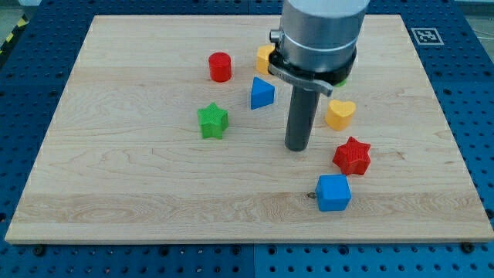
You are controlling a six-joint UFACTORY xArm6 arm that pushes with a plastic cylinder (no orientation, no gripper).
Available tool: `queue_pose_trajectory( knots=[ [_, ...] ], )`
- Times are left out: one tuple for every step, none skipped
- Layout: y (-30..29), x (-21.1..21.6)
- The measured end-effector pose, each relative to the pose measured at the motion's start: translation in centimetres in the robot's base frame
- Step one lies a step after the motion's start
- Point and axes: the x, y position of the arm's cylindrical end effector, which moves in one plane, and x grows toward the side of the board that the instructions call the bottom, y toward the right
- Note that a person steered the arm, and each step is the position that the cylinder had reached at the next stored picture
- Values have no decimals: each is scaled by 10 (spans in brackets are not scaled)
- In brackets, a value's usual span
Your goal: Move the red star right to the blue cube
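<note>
My tip [297, 147] (a bare rod, no pincer to open or close) stands left of the red star [353, 156]. Star sits just above-right of the blue cube [333, 192], nearly touching. Risk: a push from here shoves it rightward, off the cube.

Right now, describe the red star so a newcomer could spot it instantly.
Start at the wooden board and look toward the view's lower right, just right of my tip. The red star sits there, directly above the blue cube. Unlike the round red cylinder, it has spiky points.
</note>
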Motion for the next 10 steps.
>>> queue_pose_trajectory(
  knots=[
    [9,-4],
    [32,-1],
    [56,1],
    [74,1],
    [87,1],
    [87,1],
    [82,1],
    [81,1],
    [81,1],
    [86,10]
  ],
)
